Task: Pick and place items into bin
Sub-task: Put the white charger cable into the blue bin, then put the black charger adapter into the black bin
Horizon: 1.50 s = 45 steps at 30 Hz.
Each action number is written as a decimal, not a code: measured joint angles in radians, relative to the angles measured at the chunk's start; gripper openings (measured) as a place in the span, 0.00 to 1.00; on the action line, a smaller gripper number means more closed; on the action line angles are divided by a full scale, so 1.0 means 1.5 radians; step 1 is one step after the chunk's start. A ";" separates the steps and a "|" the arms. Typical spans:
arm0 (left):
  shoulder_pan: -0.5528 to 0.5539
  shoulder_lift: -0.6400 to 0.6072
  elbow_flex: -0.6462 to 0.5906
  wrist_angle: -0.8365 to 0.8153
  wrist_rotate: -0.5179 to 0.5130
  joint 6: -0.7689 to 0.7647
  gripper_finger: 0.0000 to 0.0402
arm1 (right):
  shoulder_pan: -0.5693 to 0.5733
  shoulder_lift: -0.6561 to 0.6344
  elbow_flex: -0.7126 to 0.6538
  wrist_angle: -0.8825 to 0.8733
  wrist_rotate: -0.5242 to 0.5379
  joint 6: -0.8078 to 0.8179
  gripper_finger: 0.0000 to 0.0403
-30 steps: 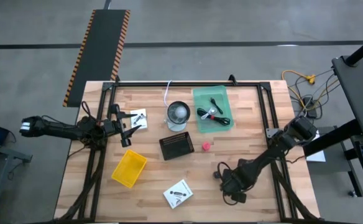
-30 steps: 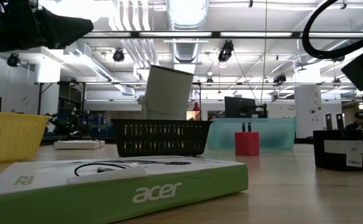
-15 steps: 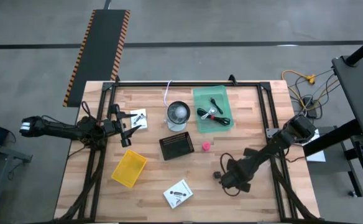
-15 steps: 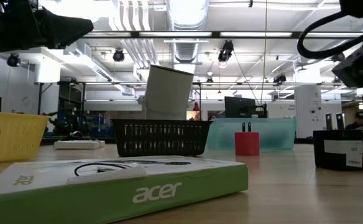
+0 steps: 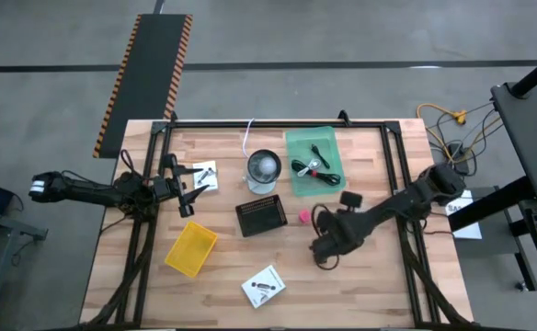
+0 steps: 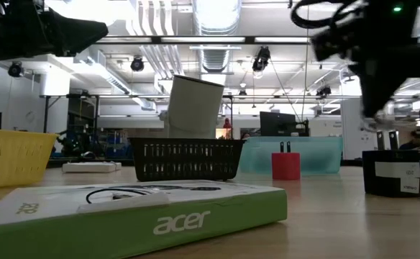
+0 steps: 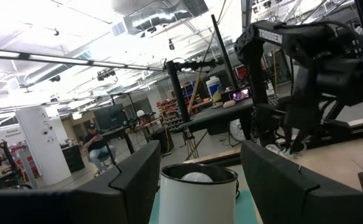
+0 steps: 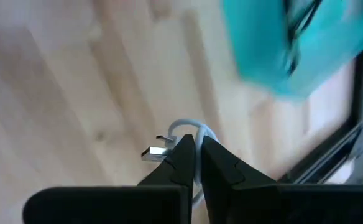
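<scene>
While the left pincer (image 5: 188,204) waits at the desk's (image 5: 370,285) left edge, fingers spread, the right pincer (image 8: 194,155) at centre-right pinches the white coiled cable (image 8: 180,135) clear of the surface, evidently for carriage to a bin.

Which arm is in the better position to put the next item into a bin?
The right. The right gripper is shut on a white cable, above the table near the green tray. The left gripper waits at the table's left edge, fingers open, holding nothing.
</scene>
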<state>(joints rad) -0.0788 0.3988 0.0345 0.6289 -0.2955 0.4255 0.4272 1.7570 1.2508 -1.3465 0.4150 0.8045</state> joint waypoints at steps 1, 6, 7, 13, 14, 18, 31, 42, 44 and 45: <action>0.000 0.000 0.000 0.000 0.000 0.000 0.52 | -0.010 -0.003 0.003 0.010 0.024 -0.026 0.02; 0.000 0.000 0.000 0.000 0.000 0.000 0.52 | -0.077 -0.023 0.006 0.100 0.123 -0.178 0.02; 0.000 0.000 0.000 0.000 0.000 0.000 0.52 | -0.093 -0.026 0.006 0.126 0.129 -0.216 0.02; 0.000 0.000 0.000 0.000 0.000 0.000 0.52 | -0.216 -0.036 0.003 0.233 0.146 -0.433 0.02; 0.000 0.000 0.000 0.000 0.000 0.000 0.52 | -0.240 -0.036 0.003 0.251 0.145 -0.465 0.02; 0.000 0.000 0.000 0.000 0.000 0.000 0.52 | -0.335 -0.037 0.004 0.328 0.145 -0.570 0.02; 0.000 0.001 0.000 -0.001 0.000 0.000 0.52 | -0.452 -0.038 0.007 0.400 0.140 -0.566 0.08; 0.000 0.001 0.000 -0.001 0.000 0.000 0.52 | -0.389 -0.080 0.039 0.458 0.083 -0.527 0.25; 0.000 0.001 0.000 -0.001 0.000 0.000 0.52 | -0.357 -0.101 0.033 0.497 0.043 -0.548 0.27; 0.000 0.002 0.000 -0.001 0.000 0.000 0.52 | -0.339 -0.110 0.032 0.515 0.030 -0.554 0.27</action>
<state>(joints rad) -0.0788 0.4011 0.0345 0.6277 -0.2954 0.4255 -0.0814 1.5915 1.2991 -0.5742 0.4596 -0.0270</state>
